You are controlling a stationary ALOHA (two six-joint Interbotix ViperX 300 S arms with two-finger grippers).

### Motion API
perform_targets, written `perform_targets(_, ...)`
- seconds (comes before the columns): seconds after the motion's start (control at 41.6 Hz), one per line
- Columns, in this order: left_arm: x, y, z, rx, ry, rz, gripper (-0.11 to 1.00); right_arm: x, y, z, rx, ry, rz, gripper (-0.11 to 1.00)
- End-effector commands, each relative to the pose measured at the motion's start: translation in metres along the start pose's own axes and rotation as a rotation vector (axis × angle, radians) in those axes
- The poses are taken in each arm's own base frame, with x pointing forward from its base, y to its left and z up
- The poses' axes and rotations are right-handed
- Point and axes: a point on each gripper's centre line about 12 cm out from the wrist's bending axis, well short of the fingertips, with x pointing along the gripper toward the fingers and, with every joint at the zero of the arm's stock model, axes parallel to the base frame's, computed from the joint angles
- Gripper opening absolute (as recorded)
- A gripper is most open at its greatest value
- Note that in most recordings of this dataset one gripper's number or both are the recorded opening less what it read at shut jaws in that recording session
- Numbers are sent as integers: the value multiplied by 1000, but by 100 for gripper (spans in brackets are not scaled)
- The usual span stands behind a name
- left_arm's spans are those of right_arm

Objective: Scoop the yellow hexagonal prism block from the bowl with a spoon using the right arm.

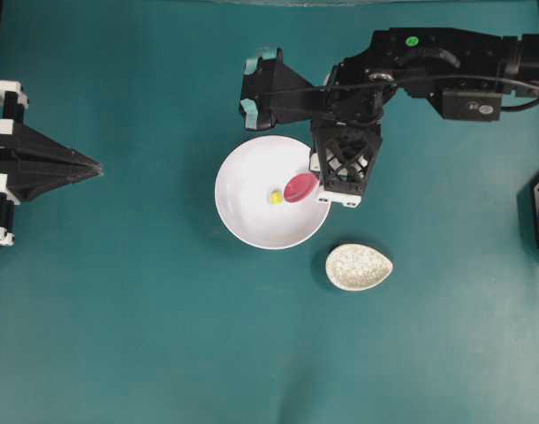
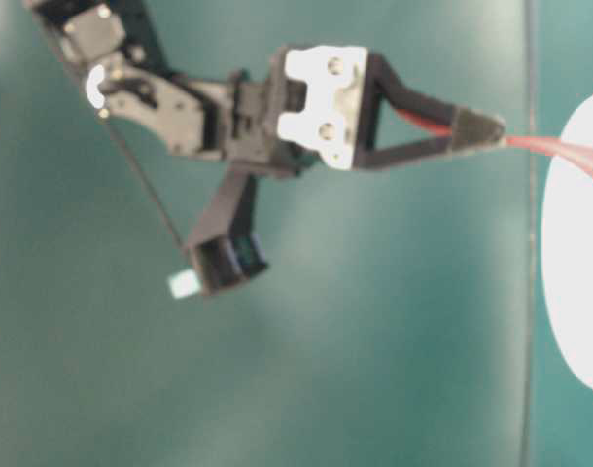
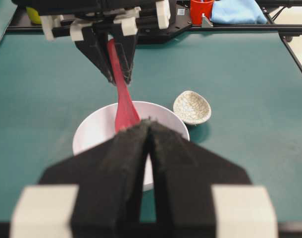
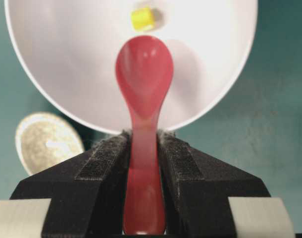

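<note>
No brand, label or writing could be read in any view. At the left edge of the overhead frame, the left tool (image 1: 97, 167) sat partly cut off, its jaws pressed together on nothing. Near the centre, the bowl (image 1: 243, 212) rested on the teal tabletop (image 1: 119, 309), with the yellow hexagonal prism block (image 1: 276, 197) inside. Just right of it lay the spoon (image 1: 299, 187), its handle hidden under the right tool (image 1: 325, 181), which pinched it. A speckled dish (image 1: 359, 266) sat lower right.
</note>
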Motion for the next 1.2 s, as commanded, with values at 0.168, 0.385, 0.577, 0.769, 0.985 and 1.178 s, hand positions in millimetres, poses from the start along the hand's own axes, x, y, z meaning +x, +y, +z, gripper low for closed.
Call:
perform_targets(0.168, 2, 0, 11, 5, -26, -1, 4, 0, 5, 3, -11, -12, 5, 24)
perform_targets(0.385, 2, 0, 12, 5, -28, -1, 3, 7, 4, 6, -13, -22, 2, 24)
perform_targets(0.577, 2, 0, 12, 5, -28, -1, 4, 13, 6, 7, -20, -25, 1, 24)
perform_targets(0.769, 2, 0, 12, 5, -28, -1, 4, 17, 7, 11, -26, -53, -3, 24)
perform_targets(0.985, 2, 0, 12, 5, -28, -1, 4, 23, 6, 12, -24, -89, -11, 24)
perform_targets(1.178, 2, 0, 12, 5, -29, -1, 4, 29, 7, 12, -18, -115, -12, 24)
